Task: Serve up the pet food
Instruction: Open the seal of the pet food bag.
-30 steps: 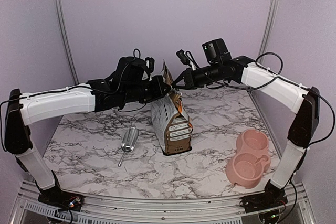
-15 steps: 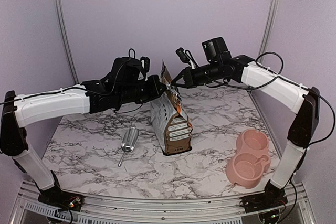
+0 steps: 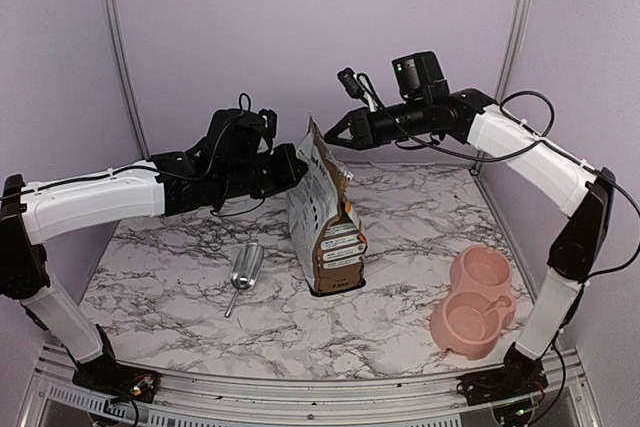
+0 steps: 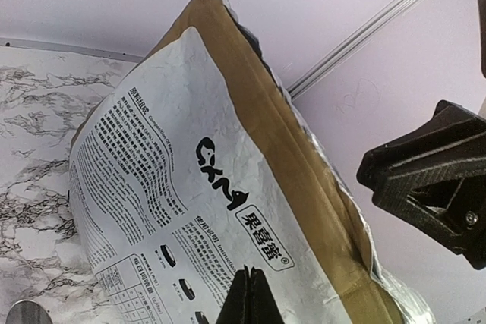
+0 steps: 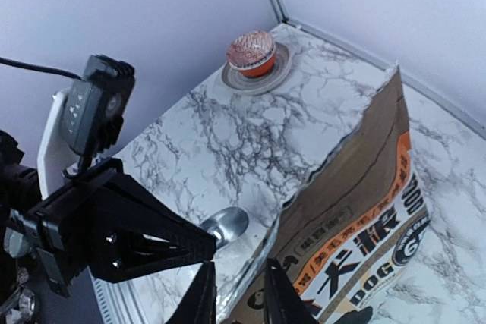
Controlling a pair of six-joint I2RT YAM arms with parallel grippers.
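Lilac walls (image 3: pixel 300 37) all round, silver rails (image 3: pixel 115 47) up the back corners; white, grey-veined marble bench (image 3: pixel 180 287); soft, even light.

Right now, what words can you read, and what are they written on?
"DOG": black letters, low on the front of the pet food bag.
Black Chinese characters above it: partly cut off, not all readable.
Black logo and Chinese characters on the bag's white back: tilted, cannot read for certain.
Small print there and the side labels: too small.
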